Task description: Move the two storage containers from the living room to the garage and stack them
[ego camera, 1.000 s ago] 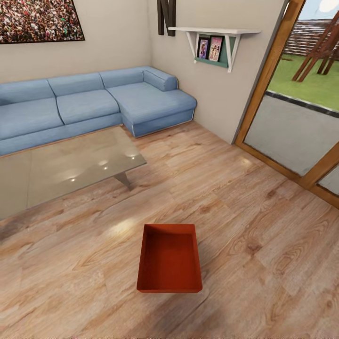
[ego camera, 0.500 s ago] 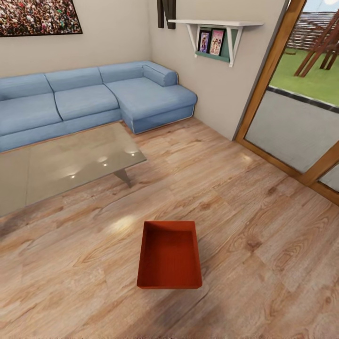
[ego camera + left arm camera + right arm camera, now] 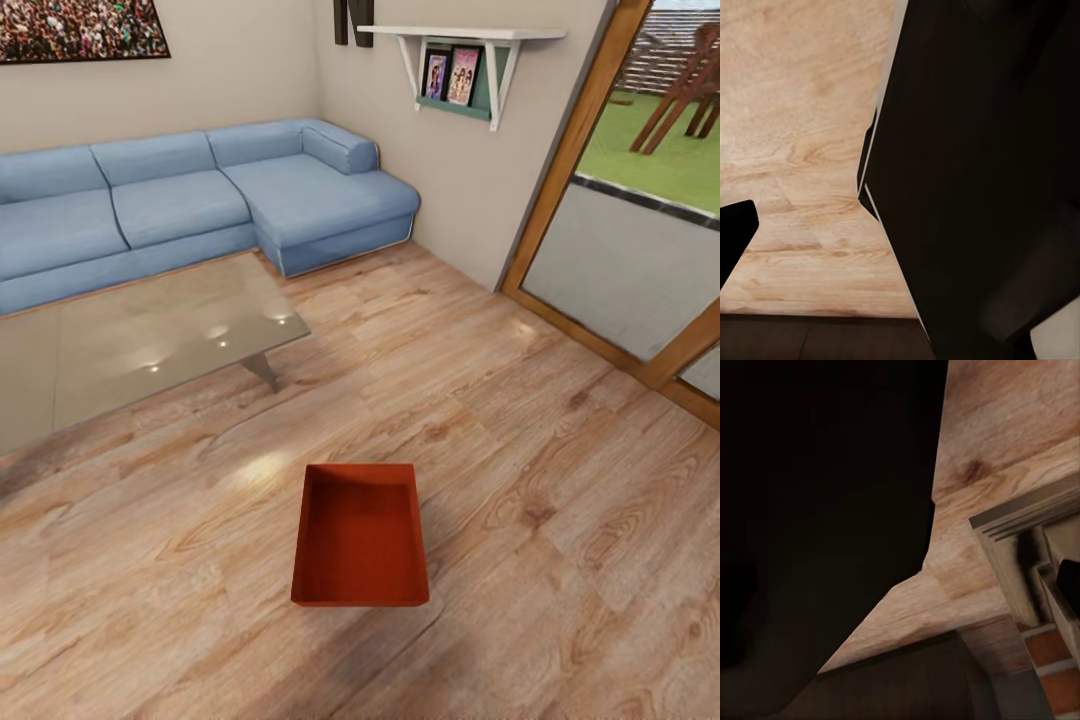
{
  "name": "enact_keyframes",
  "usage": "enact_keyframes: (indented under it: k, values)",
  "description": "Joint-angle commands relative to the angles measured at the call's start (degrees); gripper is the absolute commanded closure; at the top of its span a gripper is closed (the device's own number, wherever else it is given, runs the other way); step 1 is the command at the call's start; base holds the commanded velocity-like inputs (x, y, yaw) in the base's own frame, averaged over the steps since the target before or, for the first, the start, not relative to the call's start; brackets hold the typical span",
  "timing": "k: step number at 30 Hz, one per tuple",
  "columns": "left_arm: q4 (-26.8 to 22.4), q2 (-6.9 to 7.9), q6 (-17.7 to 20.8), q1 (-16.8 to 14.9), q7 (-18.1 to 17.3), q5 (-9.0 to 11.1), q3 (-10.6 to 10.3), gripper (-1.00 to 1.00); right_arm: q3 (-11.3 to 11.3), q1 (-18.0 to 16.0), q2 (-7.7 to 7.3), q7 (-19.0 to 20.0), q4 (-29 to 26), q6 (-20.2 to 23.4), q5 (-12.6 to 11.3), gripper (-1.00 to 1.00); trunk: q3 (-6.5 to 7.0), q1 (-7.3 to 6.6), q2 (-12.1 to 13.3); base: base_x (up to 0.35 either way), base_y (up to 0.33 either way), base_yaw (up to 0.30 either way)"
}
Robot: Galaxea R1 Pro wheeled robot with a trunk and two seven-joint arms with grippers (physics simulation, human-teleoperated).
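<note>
Matt red-orange container [image 3: 361, 548], glossy wood-plank flooring [image 3: 560, 560], glass coffee table [image 3: 130, 345], cloth sofa [image 3: 180, 205]

Setting: home living room. Blue sectional sofa [image 3: 200, 200] is sitting along beige walls, glass coffee table [image 3: 140, 345] standing on wood-plank flooring [image 3: 560, 520]; photo shelf [image 3: 462, 60] hanging beside wood-framed glass doors [image 3: 640, 230].

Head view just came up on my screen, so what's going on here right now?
Nothing is being handled at the moment. One red-orange storage container sits open and empty on the light wood-plank floor of the living room, a little in front of the glass coffee table and the blue sectional sofa. A wood-framed glass door stands off to the right. The wrist views show mostly dark robot body and floor, so I can't tell either claw's state.
</note>
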Motion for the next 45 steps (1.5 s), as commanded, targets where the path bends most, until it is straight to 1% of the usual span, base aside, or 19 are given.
enact_keyframes:
  k: [1,33,45]
  values:
    - [-0.01,0.00,-0.02,-0.01,0.10,0.18,0.09,-1.00,0.47,-0.06,0.02,-0.03,0.17,-0.34,-0.50,-1.00,-0.06,0.00,-0.02,0.000,0.000,0.000]
    - [-0.01,0.08,-0.02,-0.02,0.10,0.18,0.09,-1.00,0.45,-0.08,-0.03,0.05,0.17,-0.47,-0.36,-1.00,-0.15,0.00,-0.02,0.000,0.000,0.000]
    - [-0.01,0.08,-0.02,-0.01,0.05,0.18,0.09,-1.00,0.35,-0.08,0.23,0.11,0.17,-0.67,-0.32,-1.00,-0.15,0.00,-0.02,0.000,0.000,0.000]
